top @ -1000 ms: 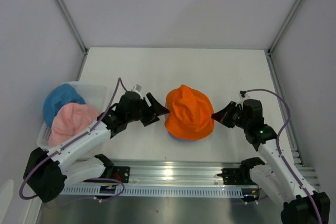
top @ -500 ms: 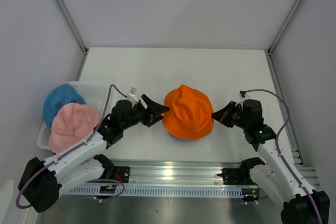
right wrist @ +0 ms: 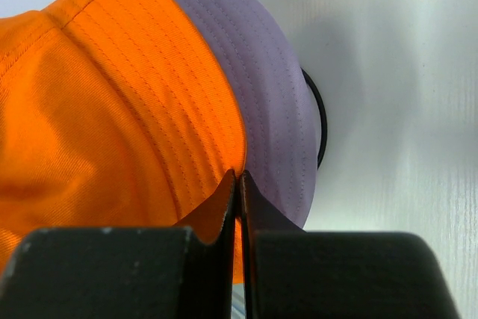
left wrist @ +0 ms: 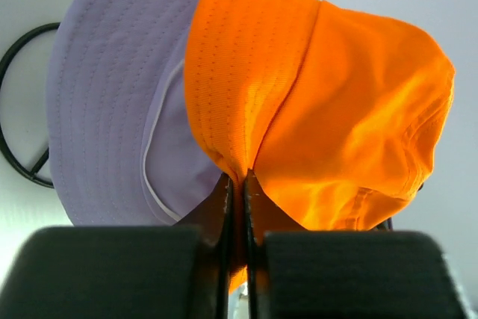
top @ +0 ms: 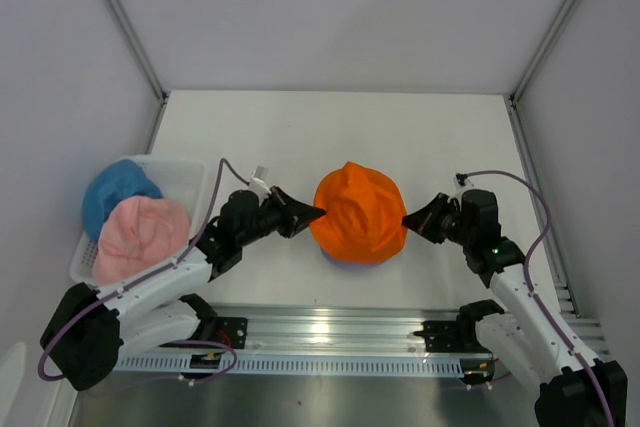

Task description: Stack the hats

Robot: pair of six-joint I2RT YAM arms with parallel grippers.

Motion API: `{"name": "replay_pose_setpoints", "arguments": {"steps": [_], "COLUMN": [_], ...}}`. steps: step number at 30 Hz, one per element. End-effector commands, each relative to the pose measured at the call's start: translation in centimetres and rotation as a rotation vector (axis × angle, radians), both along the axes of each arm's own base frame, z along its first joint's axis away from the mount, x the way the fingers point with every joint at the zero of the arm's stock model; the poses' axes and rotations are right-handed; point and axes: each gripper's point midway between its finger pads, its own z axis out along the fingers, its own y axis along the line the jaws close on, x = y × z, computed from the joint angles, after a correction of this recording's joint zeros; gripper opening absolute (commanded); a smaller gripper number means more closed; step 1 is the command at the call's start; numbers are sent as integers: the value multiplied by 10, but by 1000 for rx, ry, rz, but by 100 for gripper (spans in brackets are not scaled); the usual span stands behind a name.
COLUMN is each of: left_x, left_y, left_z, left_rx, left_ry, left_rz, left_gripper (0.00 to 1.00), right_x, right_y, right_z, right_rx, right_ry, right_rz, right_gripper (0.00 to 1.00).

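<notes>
The bright orange hat [top: 358, 215] sits over the lavender hat, of which only a sliver [top: 343, 261] shows at the near edge from above. My left gripper [top: 318, 213] is shut on the orange hat's left brim [left wrist: 246, 87], the fabric pinched between its fingertips [left wrist: 239, 181]. My right gripper [top: 406, 217] is shut on the opposite brim [right wrist: 149, 95], pinching it [right wrist: 239, 177]. The lavender brim [left wrist: 112, 110] [right wrist: 269, 87] spreads beneath. The pink hat [top: 140, 237] and blue hat [top: 118, 192] lie at the far left.
A white mesh basket [top: 192, 173] at the left table edge holds the pink and blue hats. A black ring [right wrist: 321, 125] [left wrist: 15, 110] lies on the table under the lavender hat. Grey walls enclose the white table [top: 330, 132].
My left gripper was open beside the orange hat; it has pushed in and shut on the left brim. The right gripper has stayed shut on the right brim.
</notes>
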Motion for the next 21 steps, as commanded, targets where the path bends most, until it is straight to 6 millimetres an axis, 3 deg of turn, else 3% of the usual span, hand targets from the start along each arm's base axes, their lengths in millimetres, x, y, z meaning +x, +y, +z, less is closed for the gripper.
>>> {"name": "replay_pose_setpoints", "arguments": {"steps": [1,6,12,15,16,17,21], "left_x": [2,2,2,-3,4,-3,2], "left_y": [0,20,54,50,43,45,28], "left_z": [2,-17,-63,-89,-77,-104,-128], "left_rx": [1,87,263,355,376,461,481], "left_ry": [-14,5,127,221,199,289,340], "left_rz": [17,93,213,150,122,94,36], "left_gripper": [1,1,1,1,1,1,1], "right_x": [6,7,11,13,14,15,17], "right_y": [1,-2,-2,-3,-3,-3,-3], "right_z": [7,4,5,9,9,8,5], "right_rx": [9,-3,-16,-22,-25,-29,-33], "right_ry": [-30,-21,-13,-28,-28,-25,-19], "right_rz": [-13,-27,-28,-34,-33,-35,-35], "right_gripper": [0,0,0,0,0,0,0]}}
